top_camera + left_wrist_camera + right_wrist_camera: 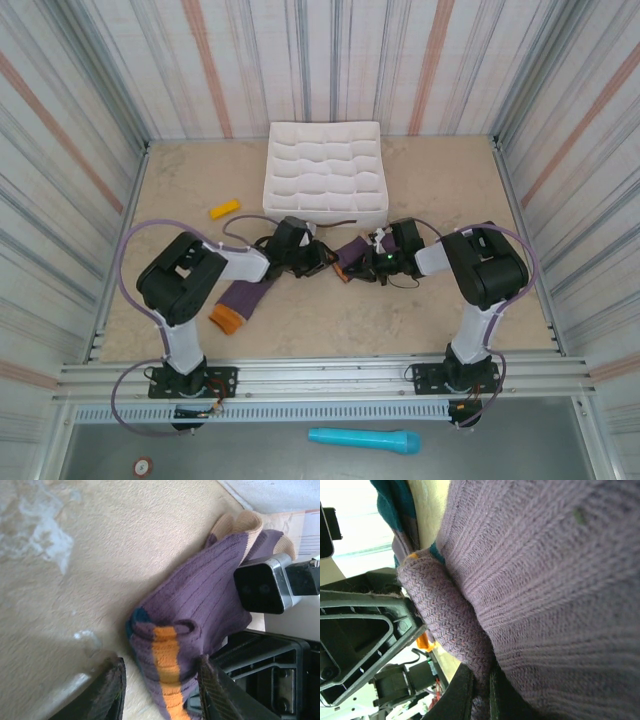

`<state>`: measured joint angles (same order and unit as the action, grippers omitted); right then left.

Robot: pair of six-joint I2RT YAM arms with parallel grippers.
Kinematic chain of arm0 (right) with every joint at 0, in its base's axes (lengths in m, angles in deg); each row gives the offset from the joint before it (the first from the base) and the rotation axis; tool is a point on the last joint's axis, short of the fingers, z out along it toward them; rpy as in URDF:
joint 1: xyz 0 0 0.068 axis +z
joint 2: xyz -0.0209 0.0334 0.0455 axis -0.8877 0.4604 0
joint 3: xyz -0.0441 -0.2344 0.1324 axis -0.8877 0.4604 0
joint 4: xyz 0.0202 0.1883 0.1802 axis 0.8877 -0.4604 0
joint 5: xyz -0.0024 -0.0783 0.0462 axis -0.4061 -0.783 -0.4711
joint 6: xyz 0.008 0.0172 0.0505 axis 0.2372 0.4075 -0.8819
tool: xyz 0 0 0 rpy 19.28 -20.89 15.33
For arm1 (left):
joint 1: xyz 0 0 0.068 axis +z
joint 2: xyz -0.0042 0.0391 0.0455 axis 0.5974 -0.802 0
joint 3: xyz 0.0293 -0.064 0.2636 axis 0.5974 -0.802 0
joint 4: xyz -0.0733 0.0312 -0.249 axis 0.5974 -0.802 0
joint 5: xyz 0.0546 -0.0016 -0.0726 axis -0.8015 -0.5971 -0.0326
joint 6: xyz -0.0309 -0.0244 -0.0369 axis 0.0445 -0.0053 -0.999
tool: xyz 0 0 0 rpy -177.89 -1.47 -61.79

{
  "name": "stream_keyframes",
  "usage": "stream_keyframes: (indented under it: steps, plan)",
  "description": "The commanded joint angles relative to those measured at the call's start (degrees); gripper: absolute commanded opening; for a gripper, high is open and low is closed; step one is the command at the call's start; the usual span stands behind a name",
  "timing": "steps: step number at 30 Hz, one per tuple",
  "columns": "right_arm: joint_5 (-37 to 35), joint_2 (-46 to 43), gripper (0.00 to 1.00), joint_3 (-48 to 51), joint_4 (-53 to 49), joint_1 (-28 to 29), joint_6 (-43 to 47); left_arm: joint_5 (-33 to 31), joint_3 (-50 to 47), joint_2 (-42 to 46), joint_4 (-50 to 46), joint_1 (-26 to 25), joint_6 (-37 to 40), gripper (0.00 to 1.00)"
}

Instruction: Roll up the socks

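Mid-roll, judging by the layout. Clamped tight in the right fingers (460,700): a fold of the purple sock (545,580), bunched on the counter (420,310) between the two arms, just in front of the white tray (325,170). Straddling its orange-banded end: the left fingers (107,690), parted, one pad touching the knit, the other just beside it with a strip of counter between, so no grip there yet. Lying flat under the left arm, well apart from the bundle: the other sock (243,298), not rolled.

Risks from here:
- Closing the left fingers on the top layer alone, letting the lower folds slide out and the roll loosen.
- Pulling against the right-hand pinch and stretching the knit instead of turning it.
- Snagging a rib on a pad and dragging the whole bundle toward the tray.
- Knocking the two wrists together, crowded that close.
- Leaving the other sock out of the roll altogether.
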<state>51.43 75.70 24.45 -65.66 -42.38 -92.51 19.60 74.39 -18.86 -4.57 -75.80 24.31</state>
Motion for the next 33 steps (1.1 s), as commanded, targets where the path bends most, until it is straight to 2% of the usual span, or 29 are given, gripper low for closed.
stream_keyframes:
  steps: [1, 4, 5, 7, 8, 9, 14, 17, 19, 22, 25, 28, 33]
  plan:
    - [-4.0, 2.9, 0.00, 0.8, -4.2, -0.3, -2.0, -1.5, 1.8, -2.3, -3.1, -0.5, 0.5, 0.38]
    - [-3.8, 3.2, 0.00, 1.0, -3.5, -0.6, -2.3, -1.9, 2.5, -3.2, -4.0, -0.7, 0.2, 0.27]
    - [-4.0, 3.3, 0.00, 1.0, -3.5, -0.7, -2.3, -2.1, 2.7, -3.3, -4.4, -0.8, 0.0, 0.19]
    - [-5.4, 2.8, 0.00, 1.3, -4.1, -0.9, -1.8, -3.0, 2.9, -3.0, -6.6, -0.7, -0.3, 0.09]
    - [-6.1, 2.2, 0.06, 1.4, -4.4, -0.9, -1.2, -3.4, 3.2, -2.6, -8.3, -0.6, -0.1, 0.05]
    - [-6.9, 1.0, 0.18, 1.5, -5.0, -0.8, -0.4, -3.7, 3.4, -2.0, -9.9, -0.6, 0.2, 0.03]
    - [-11.7, -7.3, 0.41, 0.4, -13.7, 0.3, 6.5, -5.1, 4.0, 2.3, -18.1, -0.5, 1.6, 0.00]
    - [-18.7, -14.0, 0.59, -1.0, -21.4, 2.8, 11.9, -5.2, 4.1, 4.3, -23.1, -0.3, 0.1, 0.00]
    - [-23.1, -18.1, 0.66, -1.4, -24.5, 4.6, 14.3, -4.8, 4.1, 5.6, -25.8, -0.2, 0.0, 0.00]
    - [-32.2, -24.1, 0.71, -2.7, -29.8, 9.1, 18.7, -4.5, 3.1, 7.9, -27.8, 0.0, 0.1, 0.00]
    - [-45.2, -28.9, 0.87, -3.6, -33.7, 15.9, 23.2, -2.9, 2.1, 10.1, -28.6, 0.5, 0.1, 0.00]
    - [-54.6, -31.5, 0.87, -4.2, -35.3, 22.8, 27.3, -2.5, 1.4, 12.0, -29.4, 0.8, 0.1, 0.00]
    - [-65.9, -31.1, 0.86, -5.3, -35.3, 32.5, 33.5, -0.5, 0.5, 12.9, -29.5, 1.7, 0.2, 0.00]
